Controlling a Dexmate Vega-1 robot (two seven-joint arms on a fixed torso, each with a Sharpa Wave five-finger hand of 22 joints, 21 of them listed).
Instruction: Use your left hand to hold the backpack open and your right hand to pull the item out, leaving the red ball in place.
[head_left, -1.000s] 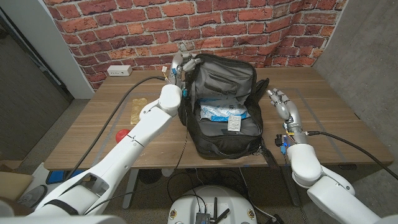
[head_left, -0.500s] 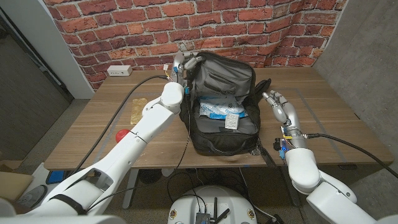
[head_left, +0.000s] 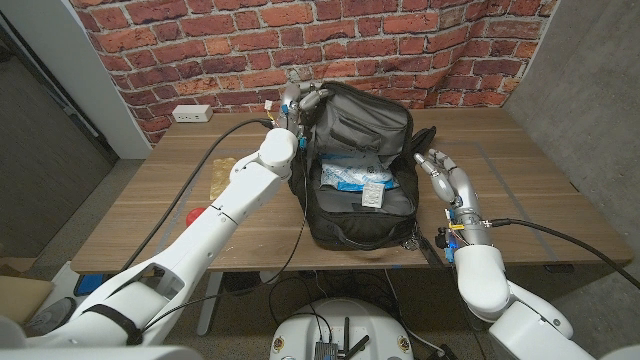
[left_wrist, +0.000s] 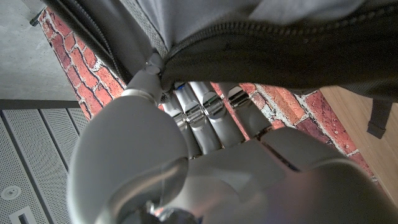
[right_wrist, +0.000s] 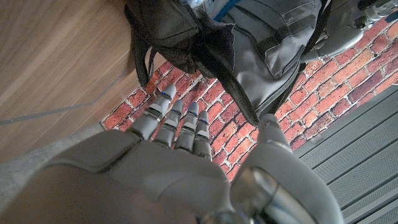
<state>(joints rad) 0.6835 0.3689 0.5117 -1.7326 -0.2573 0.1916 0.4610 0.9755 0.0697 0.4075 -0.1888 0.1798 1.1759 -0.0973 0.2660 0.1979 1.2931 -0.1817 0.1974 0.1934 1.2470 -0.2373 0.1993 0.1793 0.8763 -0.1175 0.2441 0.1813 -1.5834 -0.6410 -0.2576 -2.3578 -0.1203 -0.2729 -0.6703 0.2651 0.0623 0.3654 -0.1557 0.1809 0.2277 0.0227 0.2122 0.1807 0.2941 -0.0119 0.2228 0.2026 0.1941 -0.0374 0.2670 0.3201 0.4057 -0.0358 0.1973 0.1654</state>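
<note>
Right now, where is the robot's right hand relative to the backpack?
In the head view the right hand hovers open just beside the right side of the open backpack, not yet inside it.

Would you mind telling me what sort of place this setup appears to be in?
Probably an indoor lab or office test space: a wooden table against a red brick wall, a white power strip on it, and grey concrete-like side walls.
</note>
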